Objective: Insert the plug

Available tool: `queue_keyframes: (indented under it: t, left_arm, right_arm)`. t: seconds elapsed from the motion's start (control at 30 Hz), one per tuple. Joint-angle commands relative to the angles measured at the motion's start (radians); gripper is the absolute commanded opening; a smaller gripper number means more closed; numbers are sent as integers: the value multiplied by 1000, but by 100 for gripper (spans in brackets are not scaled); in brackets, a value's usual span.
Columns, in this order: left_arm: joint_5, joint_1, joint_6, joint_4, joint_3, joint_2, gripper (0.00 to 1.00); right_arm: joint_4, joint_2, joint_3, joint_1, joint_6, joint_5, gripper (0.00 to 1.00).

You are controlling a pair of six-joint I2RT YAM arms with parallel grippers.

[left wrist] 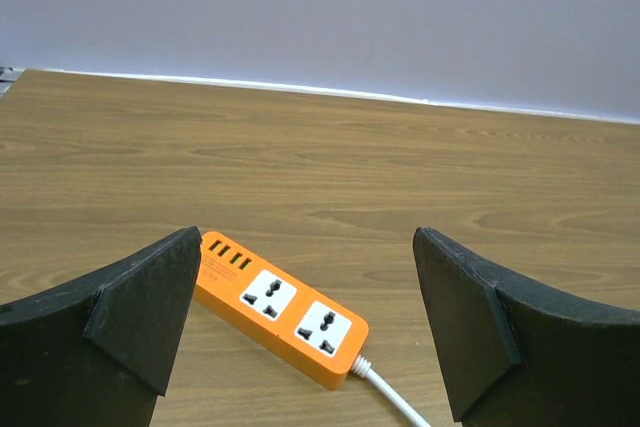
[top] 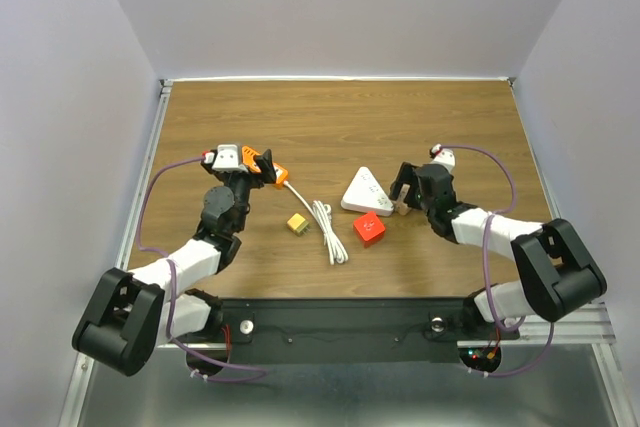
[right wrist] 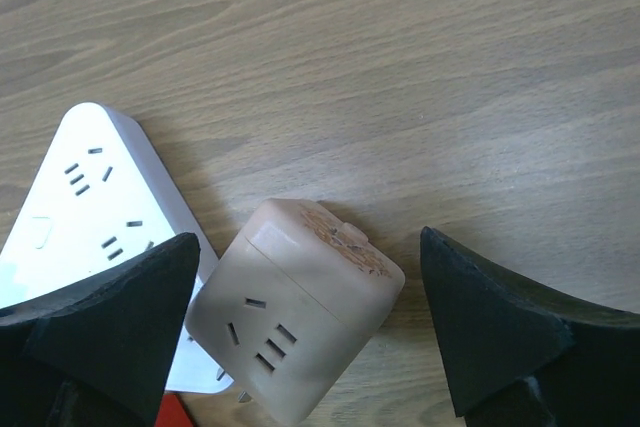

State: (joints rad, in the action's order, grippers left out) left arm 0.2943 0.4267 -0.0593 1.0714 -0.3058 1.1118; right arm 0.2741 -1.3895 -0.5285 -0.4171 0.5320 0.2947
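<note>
Pwr strips: 1, the orange power strip (left wrist: 280, 312), w/ 2 big sockets (left wrist: 268, 295) on its top face. Triangular outlet blocks: 1, the white triangular block (top: 365, 192). Cube adapters: 3 total, i.e. 1 yellow cube (top: 297, 223), 1 red cube (top: 369, 229), 1 beige cube (right wrist: 295, 312). Cables: 1 white cable (top: 325, 227).

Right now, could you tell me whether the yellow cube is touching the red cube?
Apart. The top external view shows the white cable and bare table between the yellow cube and the red cube.
</note>
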Motion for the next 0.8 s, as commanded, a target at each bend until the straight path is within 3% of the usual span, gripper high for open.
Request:
queue_keyframes:
  t: [0.0,0.23,0.3,0.33,0.47,0.6,0.77]
  left_arm:
    - [-12,9,21,42,-50,2,99]
    - [-14,17,24,36,-56,8,99]
    - [-20,20,24,36,-56,5,99]
    - [-26,21,26,36,-56,5,99]
    - [-53,27,24,36,-55,-1,99]
    - [-133,32,13,38,-49,-17,99]
    - [-159,34,12,38,-44,-29,99]
  right_arm:
    - [11,-3,-24,-11,8,15,92]
    - [11,9,-21,-15,0,-8,69]
    - [13,17,-24,-14,-4,-22,55]
    - [16,18,-30,-14,-9,-26,38]
    - [51,26,-36,-15,-33,-72,0]
    - [89,11,-68,-15,-72,-132,0]
    - [80,-5,-81,-15,-84,-92,2]
